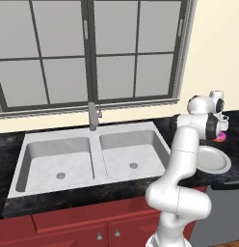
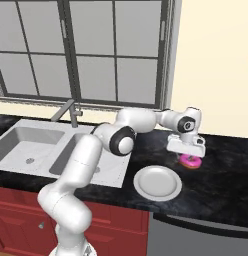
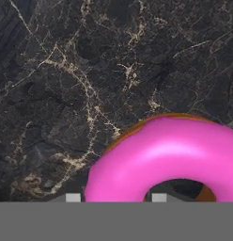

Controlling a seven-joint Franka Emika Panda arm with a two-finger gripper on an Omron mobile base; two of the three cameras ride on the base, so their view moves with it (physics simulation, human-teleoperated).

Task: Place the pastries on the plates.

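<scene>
A pink-frosted round pastry (image 2: 191, 162) lies on the black marble counter, right of the sink and just behind a plain greyish-white plate (image 2: 157, 183). From the left base view the same pastry (image 1: 221, 137) peeks out behind the wrist, above the plate (image 1: 213, 160). My gripper (image 2: 189, 155) reaches down onto the pastry. In the hand view the pink pastry (image 3: 170, 150) takes up the lower right, and my gripper (image 3: 116, 197) has its two tips on either side of the ring's near-left part, still open. The plate has nothing on it.
A steel double sink (image 1: 87, 161) with a faucet (image 1: 93, 116) takes up the counter's left, under a large window. The counter's front edge runs just below the plate, above red cabinets (image 1: 78, 226) and a grey dishwasher. The cream wall stands behind the pastry.
</scene>
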